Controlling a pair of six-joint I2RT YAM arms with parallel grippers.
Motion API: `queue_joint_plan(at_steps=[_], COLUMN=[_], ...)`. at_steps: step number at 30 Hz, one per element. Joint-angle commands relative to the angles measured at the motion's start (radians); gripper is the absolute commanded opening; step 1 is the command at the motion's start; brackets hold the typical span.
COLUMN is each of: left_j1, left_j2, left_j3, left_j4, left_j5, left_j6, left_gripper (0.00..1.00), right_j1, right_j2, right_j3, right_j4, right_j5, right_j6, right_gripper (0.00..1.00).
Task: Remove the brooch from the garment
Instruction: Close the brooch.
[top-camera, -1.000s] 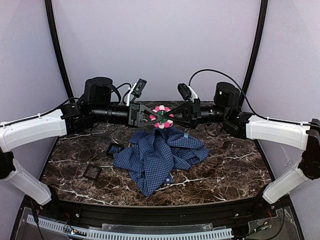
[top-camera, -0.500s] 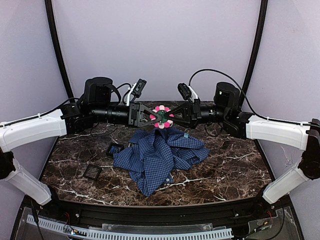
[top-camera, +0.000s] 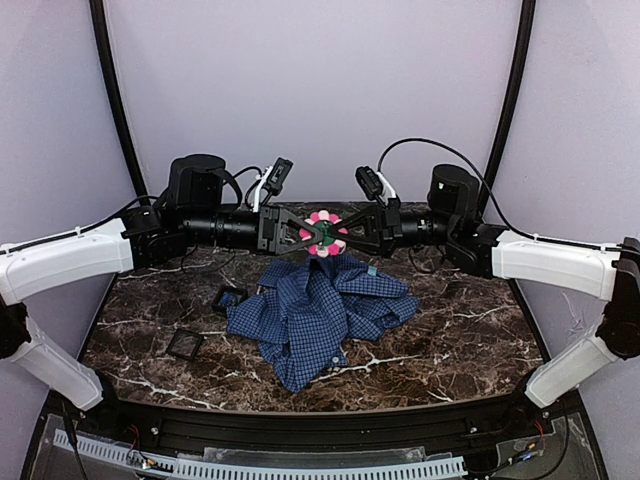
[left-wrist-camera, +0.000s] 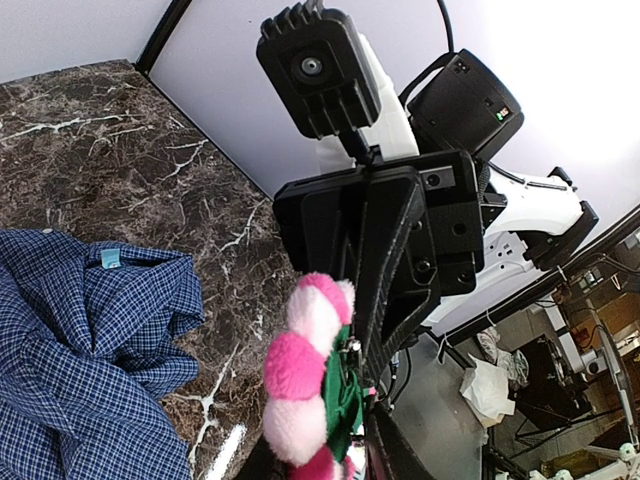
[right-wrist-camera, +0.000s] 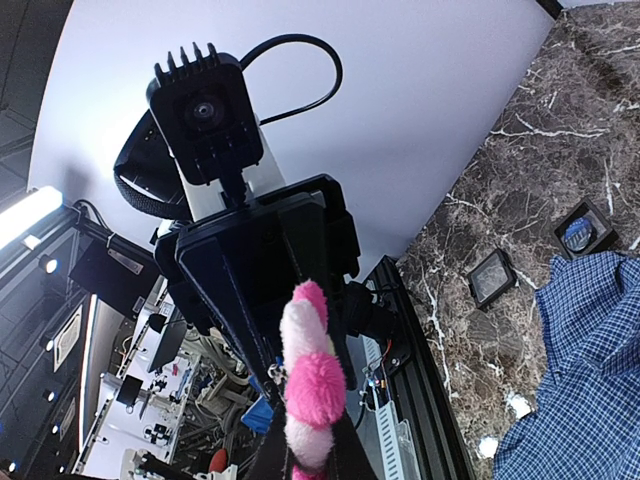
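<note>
**A:** What sits nearest on the tabletop (top-camera: 450, 335)?

**B:** Two small black square trays at the left. There is a nearer tray (top-camera: 185, 345) and a farther tray (top-camera: 230, 298), the second just beside the cloth.

**A:** And the garment?

**B:** One checked blue garment (top-camera: 315, 315), crumpled mid-tabletop, with one light-blue tag (top-camera: 372, 269) on its far right side.

**A:** Where is the brooch?

**B:** One pink brooch (top-camera: 322, 230), up in the air above the garment's far edge. Two claws meet on it. The left claw (top-camera: 308, 234) and the right claw (top-camera: 340, 234) reach in level, each clamped on it. Whether it touches the cloth, I cannot tell.
</note>
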Motion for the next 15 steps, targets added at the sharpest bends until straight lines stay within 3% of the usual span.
queue_joint_plan(at_steps=[1, 15], left_j1=[0.006, 0.010], left_j2=[-0.017, -0.036], left_j3=[0.004, -0.014], left_j4=[-0.029, -0.004], left_j5=[-0.047, -0.073], left_j6=[0.014, 0.016], left_gripper=[0.21, 0.23], right_j1=[0.008, 0.008], right_j2=[-0.007, 0.000], right_j3=[-0.004, -0.010], right_j4=[0.028, 0.047], right_j5=[-0.011, -0.011], right_j6=[0.003, 0.014], right_gripper=[0.00, 0.00])
